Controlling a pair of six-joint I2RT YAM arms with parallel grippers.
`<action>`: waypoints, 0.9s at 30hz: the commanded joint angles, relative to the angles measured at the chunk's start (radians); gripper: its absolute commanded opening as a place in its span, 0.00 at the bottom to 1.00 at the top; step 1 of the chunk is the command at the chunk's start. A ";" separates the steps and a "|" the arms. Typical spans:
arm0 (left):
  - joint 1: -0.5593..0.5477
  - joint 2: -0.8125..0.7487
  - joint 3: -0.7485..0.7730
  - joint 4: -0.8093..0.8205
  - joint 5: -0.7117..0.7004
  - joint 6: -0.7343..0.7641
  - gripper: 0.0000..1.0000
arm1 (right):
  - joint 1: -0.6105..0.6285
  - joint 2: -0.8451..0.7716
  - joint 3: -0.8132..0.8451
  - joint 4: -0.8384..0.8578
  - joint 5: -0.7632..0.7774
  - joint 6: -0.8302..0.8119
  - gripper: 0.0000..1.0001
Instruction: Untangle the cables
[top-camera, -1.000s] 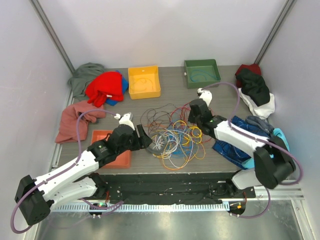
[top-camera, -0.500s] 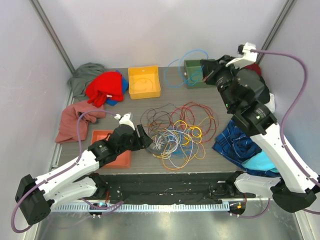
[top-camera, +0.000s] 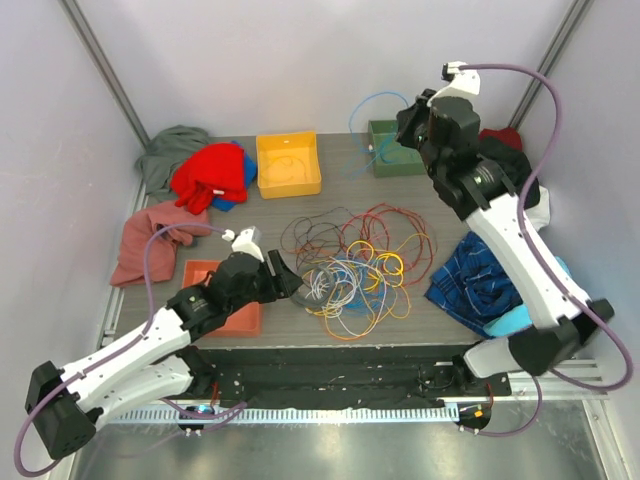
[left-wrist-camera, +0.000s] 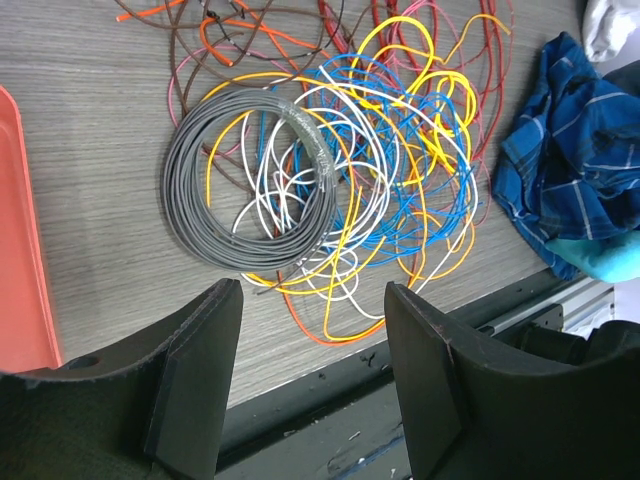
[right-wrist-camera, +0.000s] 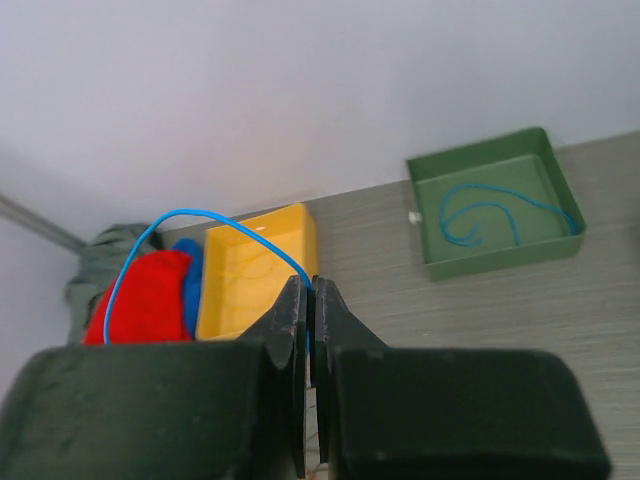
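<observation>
The left arm lies low, stretched from its base at the near edge toward the middle of the bench (top-camera: 345, 190), forearm close above the orange tray (top-camera: 215, 300). The left claw (top-camera: 287, 277) has its fingers apart and holds nothing. It sits at the 9 o'clock side of the cables (top-camera: 355, 265).

The cables lie in a loose tangle at the centre of the bench: red, orange, yellow, blue, white and dark strands looping over one another. In the left wrist view a tidy grey coil (left-wrist-camera: 200, 215) lies on the near-left side of the tangle, with yellow and white strands crossing through it. A blue plaid cloth (top-camera: 475, 285) lies at 4 o'clock from the tangle, just beside its outer loops.

Farther back, a yellow tray (top-camera: 290, 192) stands at 11 o'clock and a green tray (right-wrist-camera: 490, 255) at 1 o'clock, with a thin blue strand curled inside the green one. A red garment (top-camera: 210, 172) lies beside the yellow tray at its 9 o'clock.

The right arm is raised high, elbow bent, wrist up over the far right of the bench near the green tray. The right claw (right-wrist-camera: 312, 300) is pinched together on a blue cable (right-wrist-camera: 190, 215), which arches up and away to its left in the air.
</observation>
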 joint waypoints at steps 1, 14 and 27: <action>-0.004 -0.051 0.001 -0.003 -0.032 0.009 0.63 | -0.144 0.108 0.071 -0.023 -0.101 0.069 0.01; -0.003 0.041 0.054 -0.049 -0.086 0.077 0.65 | -0.299 0.493 0.366 -0.001 -0.066 0.025 0.01; -0.003 0.148 0.082 -0.061 -0.101 0.075 0.65 | -0.408 0.759 0.507 0.042 -0.141 0.094 0.01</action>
